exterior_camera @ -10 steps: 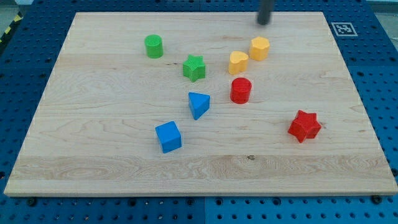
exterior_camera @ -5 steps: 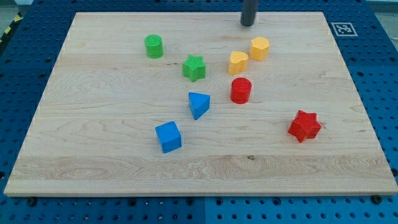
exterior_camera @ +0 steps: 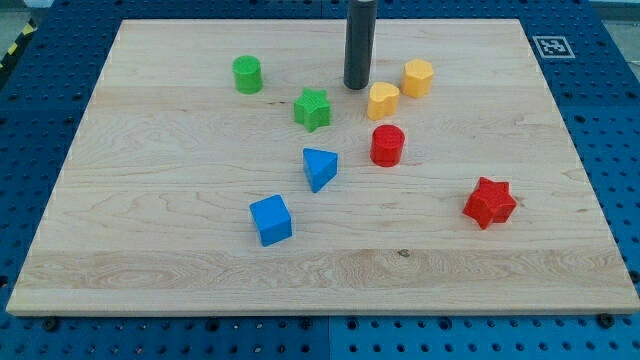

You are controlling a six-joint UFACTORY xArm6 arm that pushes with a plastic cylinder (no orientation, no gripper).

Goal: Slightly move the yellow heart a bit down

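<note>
The yellow heart (exterior_camera: 382, 100) lies on the wooden board (exterior_camera: 150, 220) above the middle, toward the view's right. My tip (exterior_camera: 357, 86) stands just to the upper left of the heart, a small gap apart. A yellow hexagonal block (exterior_camera: 418, 77) sits just to the upper right of the heart. A red cylinder (exterior_camera: 387, 145) sits directly below the heart.
A green star (exterior_camera: 313, 109) lies left of the heart and a green cylinder (exterior_camera: 247, 74) further to the upper left. A blue triangle (exterior_camera: 319, 168) and a blue cube (exterior_camera: 271, 220) sit lower down. A red star (exterior_camera: 489, 203) lies at the right.
My tip has moved from the board's top edge down and to the left, arriving beside the yellow heart. No block has moved.
</note>
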